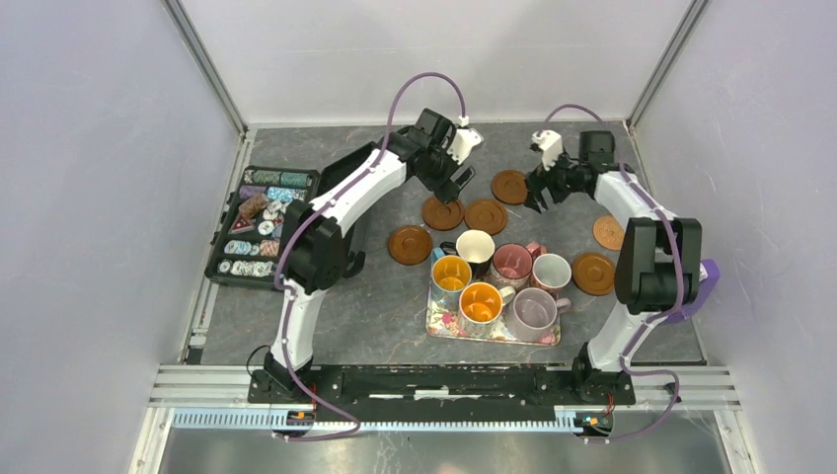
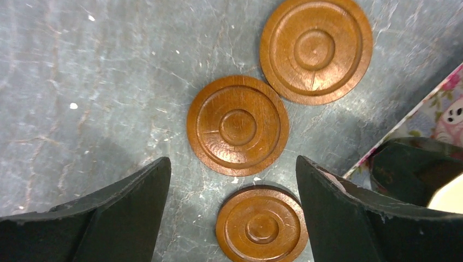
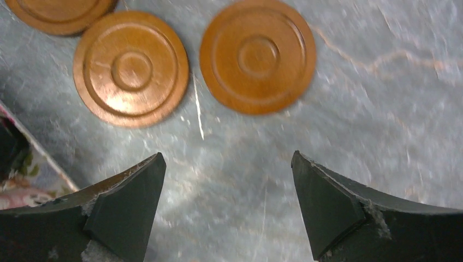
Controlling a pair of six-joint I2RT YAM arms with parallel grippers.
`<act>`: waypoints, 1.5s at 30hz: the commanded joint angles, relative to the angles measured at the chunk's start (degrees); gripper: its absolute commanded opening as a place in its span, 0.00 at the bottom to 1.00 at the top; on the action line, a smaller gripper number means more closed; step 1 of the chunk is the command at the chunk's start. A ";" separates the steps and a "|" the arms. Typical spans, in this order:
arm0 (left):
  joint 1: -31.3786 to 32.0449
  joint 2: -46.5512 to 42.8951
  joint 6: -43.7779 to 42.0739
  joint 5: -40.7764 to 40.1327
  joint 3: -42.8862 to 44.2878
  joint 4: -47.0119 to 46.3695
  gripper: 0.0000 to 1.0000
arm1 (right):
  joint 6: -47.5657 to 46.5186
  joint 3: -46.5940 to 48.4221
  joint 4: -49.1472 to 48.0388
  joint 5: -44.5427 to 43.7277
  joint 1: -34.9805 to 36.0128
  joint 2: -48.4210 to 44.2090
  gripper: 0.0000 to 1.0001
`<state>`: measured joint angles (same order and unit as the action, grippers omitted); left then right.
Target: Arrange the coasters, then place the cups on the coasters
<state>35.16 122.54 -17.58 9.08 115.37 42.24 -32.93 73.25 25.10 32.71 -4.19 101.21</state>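
Six coasters lie flat on the table: dark brown ones (image 1: pixel 410 244), (image 1: pixel 442 212), (image 1: pixel 486 215), (image 1: pixel 510 187), (image 1: pixel 593 274) and a tan one (image 1: pixel 609 232). Six cups stand together on the floral tray (image 1: pixel 446 324), among them a black cup (image 1: pixel 475 247), a pink one (image 1: pixel 512 262) and a lilac one (image 1: pixel 534 314). My left gripper (image 1: pixel 459 188) (image 2: pixel 233 180) hangs open over a row of three brown coasters (image 2: pixel 237 125); one coaster (image 2: pixel 262 226) lies on the table below its jaws. My right gripper (image 1: pixel 538 197) (image 3: pixel 228 164) is open over bare table near two brown coasters (image 3: pixel 131 68), (image 3: pixel 257 56).
A black case of poker chips (image 1: pixel 262 222) stands at the left. The tray's edge (image 2: pixel 437 114) and the black cup (image 2: pixel 420 169) show right of the left fingers. The tray corner (image 3: pixel 27 169) lies left of the right gripper. Walls enclose the table.
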 commanded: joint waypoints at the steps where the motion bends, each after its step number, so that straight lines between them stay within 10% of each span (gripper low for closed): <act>1: 0.44 3.10 -5.31 -0.64 3.27 2.32 0.91 | 1.15 3.00 -8.39 -3.50 6.15 3.32 0.93; 19: 1.05 7.98 -6.76 -2.69 -0.57 -3.39 0.80 | 2.67 0.80 -17.76 -14.81 14.81 11.25 0.93; 45: -0.10 17.70 -4.90 -10.66 6.88 -8.18 0.60 | 15.48 9.79 -17.80 -32.12 9.85 23.13 0.74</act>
<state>35.68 137.51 -22.33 1.85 117.23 35.62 -18.06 82.11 5.43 9.04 8.58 120.68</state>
